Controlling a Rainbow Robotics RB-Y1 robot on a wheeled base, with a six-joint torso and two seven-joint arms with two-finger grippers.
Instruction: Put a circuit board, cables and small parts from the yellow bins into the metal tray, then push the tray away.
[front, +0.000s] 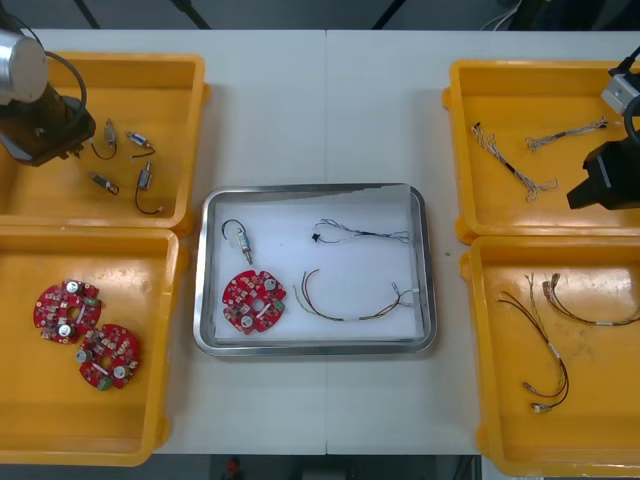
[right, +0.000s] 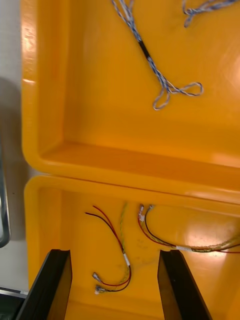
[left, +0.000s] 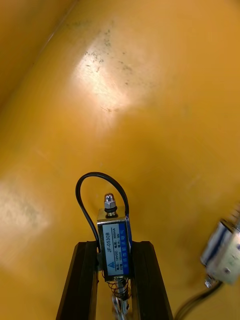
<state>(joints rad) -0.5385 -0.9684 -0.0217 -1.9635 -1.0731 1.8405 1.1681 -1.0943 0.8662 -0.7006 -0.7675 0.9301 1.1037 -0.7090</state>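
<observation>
Table (front: 330, 110) with metal tray (front: 200, 300) loaded: circuit board (front: 253, 300), cables (front: 360, 236), a small part (front: 243, 240).
My left claw (left: 114, 247) pinches a second part (left: 114, 235) in its yellow bin (front: 195, 100); right claw (right: 115, 255) gapes, idle; push remains.

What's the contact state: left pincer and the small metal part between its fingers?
Touching. Left wrist view: left pincer has both fingers clamped on the small metal part, no gap; right pincer hangs open over the right bins.
</observation>
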